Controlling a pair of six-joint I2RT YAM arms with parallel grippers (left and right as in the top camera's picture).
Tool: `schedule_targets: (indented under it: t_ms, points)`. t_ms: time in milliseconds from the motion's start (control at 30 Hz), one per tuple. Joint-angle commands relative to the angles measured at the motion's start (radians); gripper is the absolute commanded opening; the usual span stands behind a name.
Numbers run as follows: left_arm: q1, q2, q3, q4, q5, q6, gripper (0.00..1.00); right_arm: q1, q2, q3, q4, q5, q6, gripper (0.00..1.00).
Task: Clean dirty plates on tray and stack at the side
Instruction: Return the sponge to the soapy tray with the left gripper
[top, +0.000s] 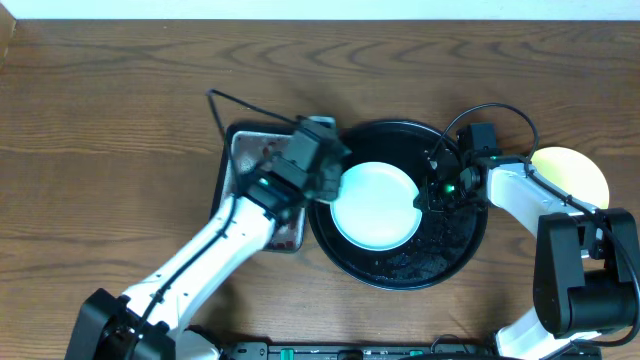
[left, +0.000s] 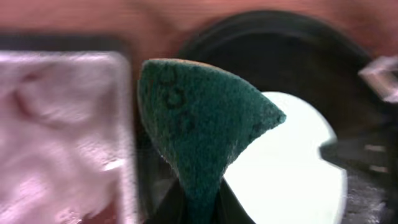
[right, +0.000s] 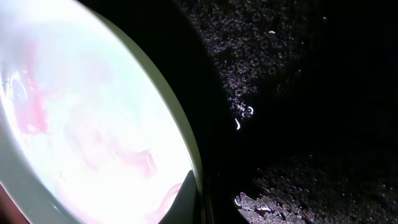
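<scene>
The left gripper (left: 198, 206) is clamped narrow on the green sponge (left: 199, 118), poised at the left rim of the smeared mint-green plate (top: 375, 205), which lies in the black tray (top: 450, 250). The right gripper (top: 432, 195), closed, appears to pinch the plate's right rim. Hard scrubbing could wrench it loose or skate it against the tray's raised rim. The stained metal tray (top: 250, 150) crowds the left and the yellow plate (top: 575, 170) the right, while the far tabletop (top: 120, 100) offers room.

The mint plate (top: 375, 205) is pale green with pink-red smears. The tray (top: 440, 255) is black with shiny specks. At three o'clock is the yellow plate (top: 578, 168). The sponge (left: 199, 124) is dark green.
</scene>
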Motion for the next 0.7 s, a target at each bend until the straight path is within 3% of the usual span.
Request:
schedule_targets:
  t_ms: [0, 200, 667]
  points:
    - [0.084, 0.010, -0.001, -0.066, -0.019, 0.016, 0.08, 0.013, 0.032, -0.021, 0.016, 0.042, -0.008, 0.01]
    - [0.200, 0.023, -0.012, -0.142, -0.019, 0.017, 0.08, 0.012, -0.045, 0.019, -0.001, 0.087, -0.012, 0.01]
    - [0.248, 0.025, -0.137, -0.021, -0.023, 0.134, 0.08, 0.018, -0.410, 0.054, -0.045, 0.541, -0.031, 0.02]
